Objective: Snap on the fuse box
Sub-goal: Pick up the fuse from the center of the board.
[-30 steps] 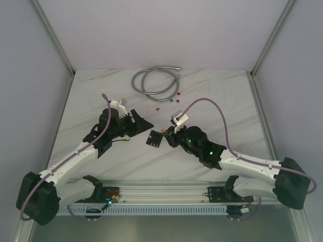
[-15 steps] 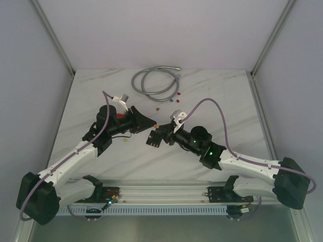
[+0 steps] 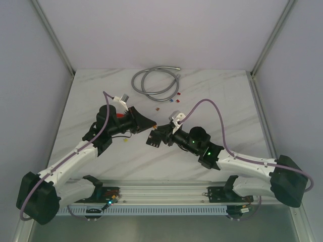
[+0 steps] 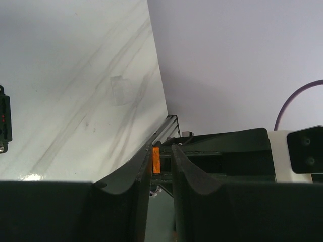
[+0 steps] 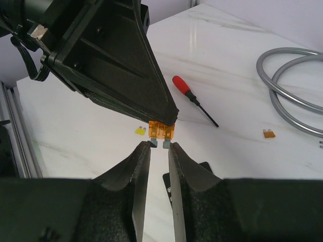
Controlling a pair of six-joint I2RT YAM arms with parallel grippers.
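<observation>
2 black-and-white arms
The left arm [image 3: 70, 157] and right arm [image 3: 247, 164] have white links, black joints and a looped purple cable [image 3: 212, 103] each; green lights [image 3: 209, 149] dot the right one. The left gripper [image 4: 161, 151] and right gripper [image 5: 160, 147] carry black tapered fingers [image 5: 136, 171].

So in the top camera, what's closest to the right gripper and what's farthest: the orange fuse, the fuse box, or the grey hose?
From the right gripper:
1. orange fuse, right at its fingertips.
2. fuse box, just on the near side of it.
3. grey hose, coiled far at the back.
</observation>
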